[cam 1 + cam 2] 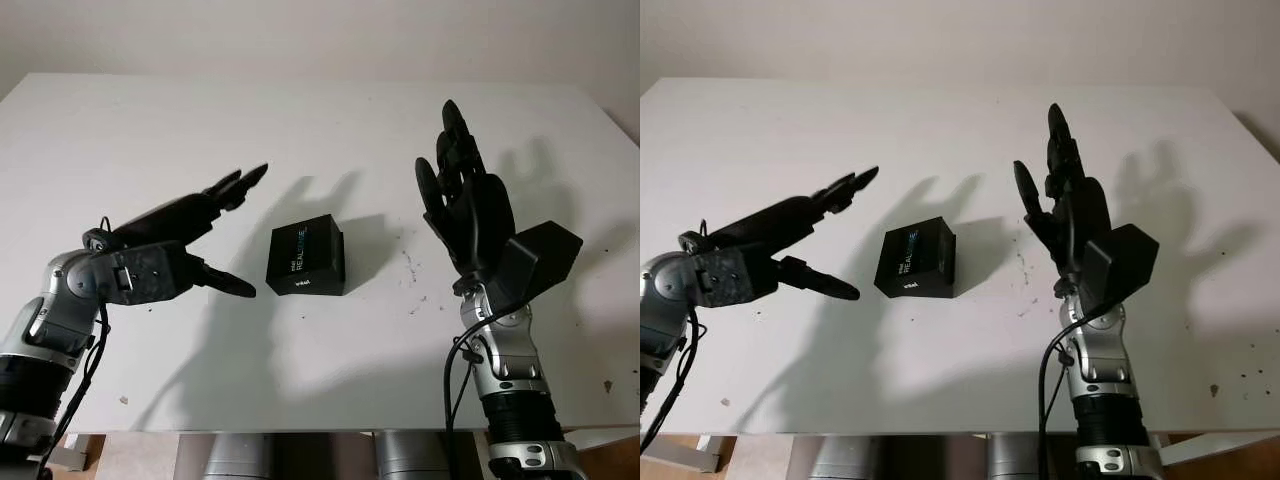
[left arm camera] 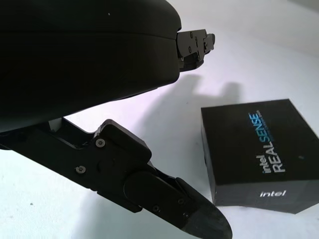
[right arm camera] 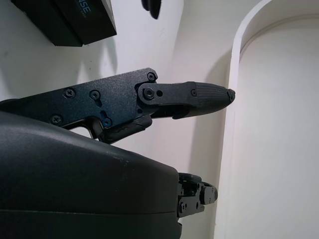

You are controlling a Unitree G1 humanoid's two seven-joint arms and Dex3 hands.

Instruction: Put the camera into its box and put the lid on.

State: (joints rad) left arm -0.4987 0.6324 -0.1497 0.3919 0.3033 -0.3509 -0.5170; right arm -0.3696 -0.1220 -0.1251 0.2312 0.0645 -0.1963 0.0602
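Note:
A black box with its lid on, printed "intel REALSENSE", sits closed in the middle of the white table. The left wrist view shows the box close by. My left hand hovers just left of the box, open, holding nothing. My right hand is raised to the right of the box, palm facing it, open and empty. A corner of the box appears in the right wrist view beyond the fingers.
The table's far edge meets a pale wall. Small dark specks mark the tabletop right of the box. The table's front edge runs just before my arms.

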